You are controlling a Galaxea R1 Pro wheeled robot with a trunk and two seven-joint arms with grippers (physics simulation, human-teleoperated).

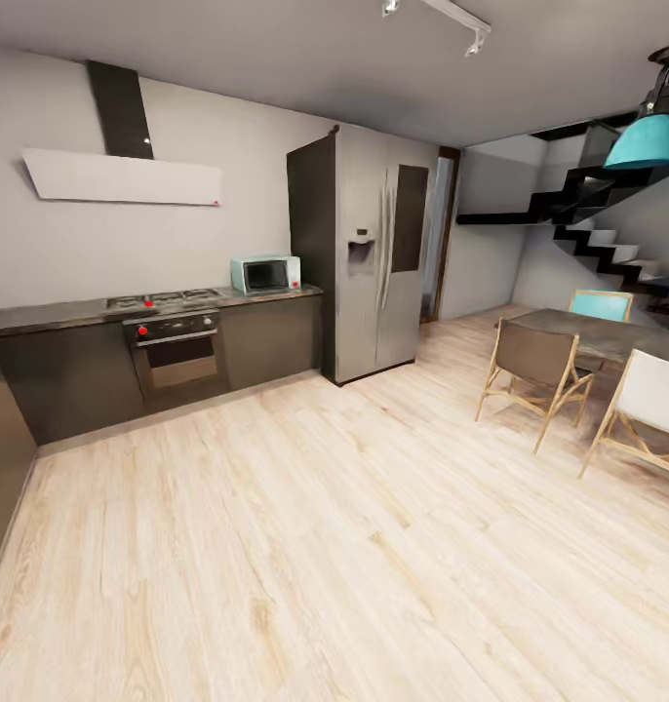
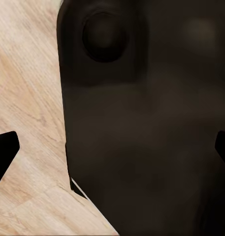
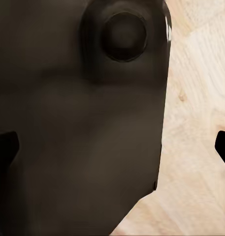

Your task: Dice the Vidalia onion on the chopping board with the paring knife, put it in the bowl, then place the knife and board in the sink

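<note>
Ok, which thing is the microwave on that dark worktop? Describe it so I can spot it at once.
Start at the tall grey fridge in the middle of the head view, then go to the dark worktop that runs from its side along the wall. The microwave is the small box at the fridge end of it, beside the stove; its pale mint-white casing with a dark door stands out against the dark cabinets.

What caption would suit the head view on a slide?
Kitchen seen from afar: stove and microwave on a dark counter, tall fridge, dining chairs right, bare wooden floor.
</note>
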